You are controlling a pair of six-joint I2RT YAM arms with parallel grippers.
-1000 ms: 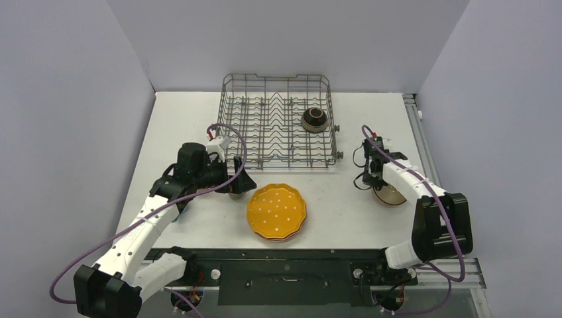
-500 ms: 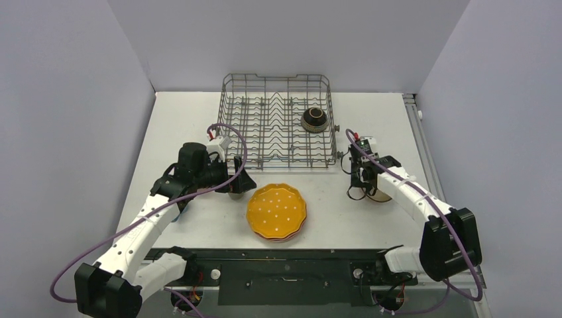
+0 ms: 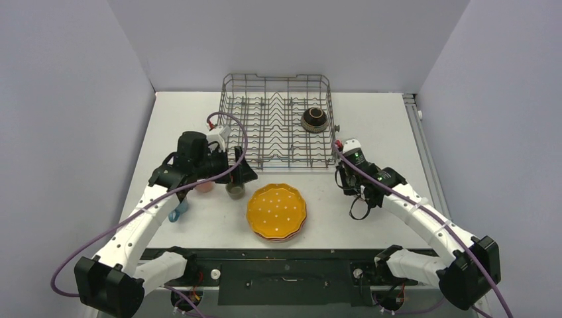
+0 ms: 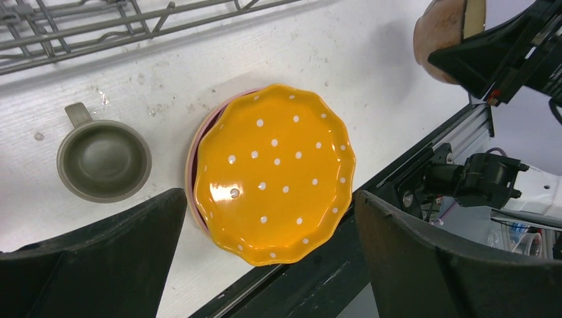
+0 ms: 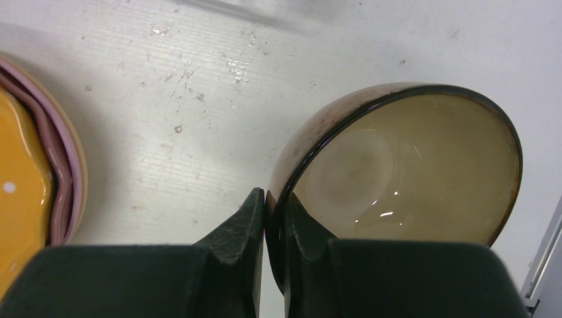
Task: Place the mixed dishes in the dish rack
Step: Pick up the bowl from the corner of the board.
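The scalloped orange-yellow dotted plate (image 3: 277, 211) lies on pink plates (image 5: 68, 173) at the table's front middle. It also shows in the left wrist view (image 4: 275, 172). My left gripper (image 3: 243, 173) is open and empty, hovering between the grey-green cup (image 3: 234, 191) and the plate; its jaws (image 4: 268, 199) stand wide apart. My right gripper (image 3: 366, 193) is shut on the rim of the terracotta bowl (image 5: 404, 165), held tilted above the table; its fingertips (image 5: 273, 199) pinch the bowl's wall. The dish rack (image 3: 275, 119) holds a dark brown bowl (image 3: 314, 119).
A pink cup (image 3: 204, 186) stands left of the grey-green cup, and a small blue cup (image 3: 176, 212) lies near the left arm. The rack's front wires (image 4: 99, 26) run just beyond the grey-green cup (image 4: 103, 159). The table's front rail (image 3: 285, 255) lies close below the plates.
My right arm has lifted the terracotta bowl off the table and swung it left toward the rack's front right corner. My left gripper has moved only slightly, uncovering more of the two cups.
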